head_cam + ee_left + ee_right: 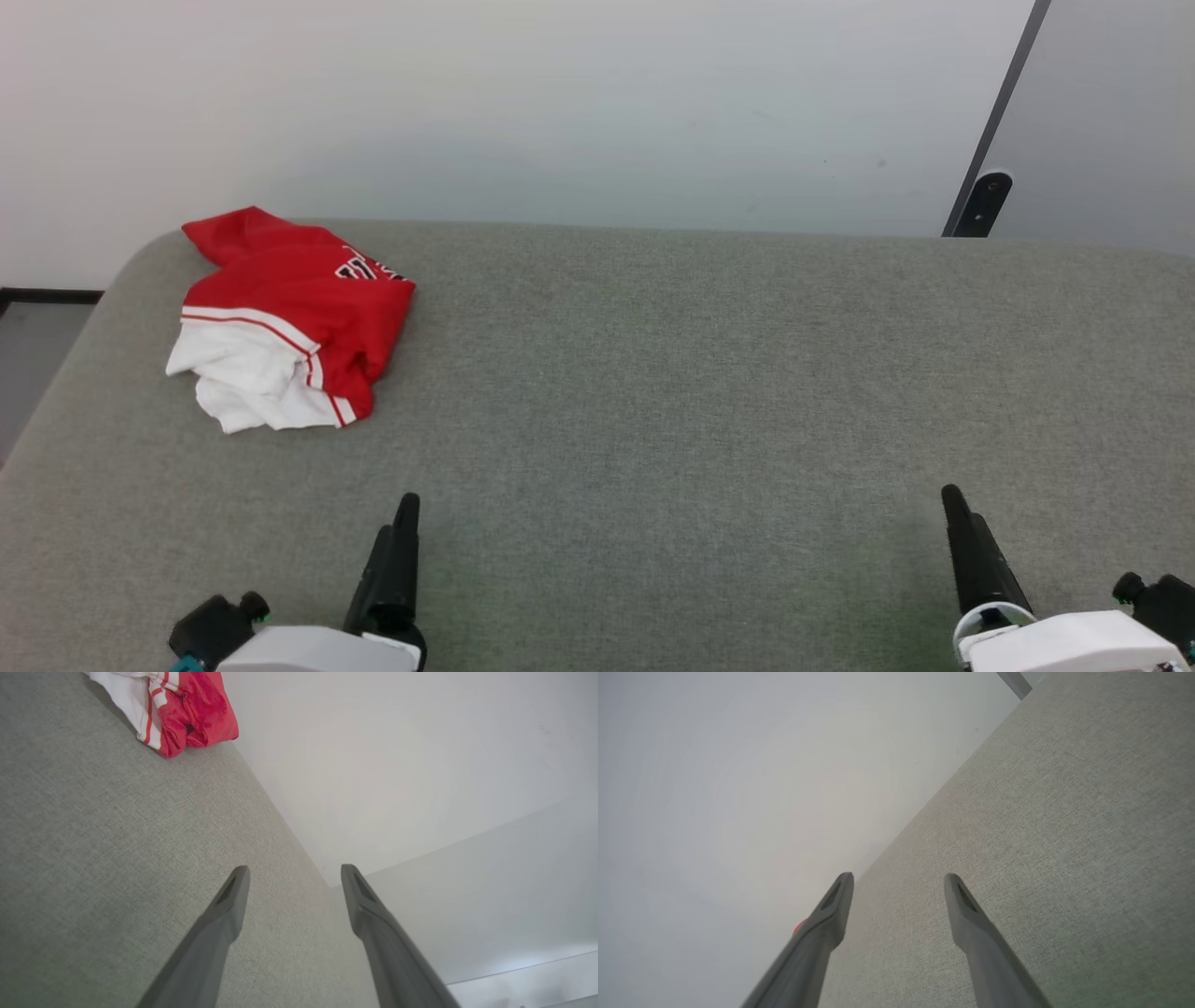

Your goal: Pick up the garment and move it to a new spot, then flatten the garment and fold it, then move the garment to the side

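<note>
Grey fabric surface (653, 392): crumpled red-and-white jersey (289, 317) lies at its far-left corner, near the rounded edge. Left gripper (294, 872) and right gripper (899, 879) both spread, empty, well short of it. Risk: a pinch catches one loose layer only, or nudges the heap over that edge.

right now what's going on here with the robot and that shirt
Nothing is being handled. The garment lies bunched at the far left of the grey cushion, close to the wall. The left gripper and right gripper are both open and empty, on the near side and apart from the garment.
</note>
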Motion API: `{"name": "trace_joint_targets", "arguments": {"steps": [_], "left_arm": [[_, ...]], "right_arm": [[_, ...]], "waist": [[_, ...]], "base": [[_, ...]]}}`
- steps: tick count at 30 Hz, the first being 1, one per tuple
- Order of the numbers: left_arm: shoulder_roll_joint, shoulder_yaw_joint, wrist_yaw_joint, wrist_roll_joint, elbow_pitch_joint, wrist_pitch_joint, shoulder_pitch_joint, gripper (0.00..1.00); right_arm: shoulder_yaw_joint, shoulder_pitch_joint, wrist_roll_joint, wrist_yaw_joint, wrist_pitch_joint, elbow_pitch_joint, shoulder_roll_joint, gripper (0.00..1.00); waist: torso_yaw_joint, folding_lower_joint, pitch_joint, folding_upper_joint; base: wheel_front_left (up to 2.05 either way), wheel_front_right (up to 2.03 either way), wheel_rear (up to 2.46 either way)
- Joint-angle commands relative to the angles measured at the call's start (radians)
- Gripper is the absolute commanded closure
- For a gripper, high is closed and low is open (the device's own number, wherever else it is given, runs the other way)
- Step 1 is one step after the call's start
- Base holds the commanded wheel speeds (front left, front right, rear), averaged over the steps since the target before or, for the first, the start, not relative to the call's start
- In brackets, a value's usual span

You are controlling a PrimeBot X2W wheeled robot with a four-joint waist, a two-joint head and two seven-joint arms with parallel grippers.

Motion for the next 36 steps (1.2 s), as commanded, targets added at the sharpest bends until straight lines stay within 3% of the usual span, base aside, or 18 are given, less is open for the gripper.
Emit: {"name": "trace_joint_targets", "arguments": {"steps": [1,4,13,36], "left_arm": [[0.012,-0.010,0.004,0.099,-0.023,-0.011,-0.004,0.00],[0.022,-0.019,0.011,0.216,-0.031,-0.021,0.004,0.00],[0.018,-0.002,0.019,0.429,-0.094,-0.050,0.038,0.00],[0.049,-0.002,-0.013,0.735,-0.151,-0.109,0.081,0.00]], "right_arm": [[0.010,0.000,-0.104,0.001,-0.013,-0.020,-0.003,0.00],[0.013,0.009,-0.211,0.001,-0.022,-0.017,-0.003,0.00],[0.003,0.028,-0.445,0.001,-0.051,-0.030,-0.003,0.00],[-0.010,0.045,-0.715,0.001,-0.109,-0.026,-0.004,0.00]], "waist": [[-0.001,0.0000,-0.002,-0.0001],[-0.002,0.0000,-0.005,-0.0001],[-0.003,0.0000,-0.016,-0.0001],[-0.019,0.0000,-0.029,-0.0001]], "base": [[0.00,0.00,0.00],[0.00,0.00,0.00],[0.00,0.00,0.00],[0.00,0.00,0.00]]}}
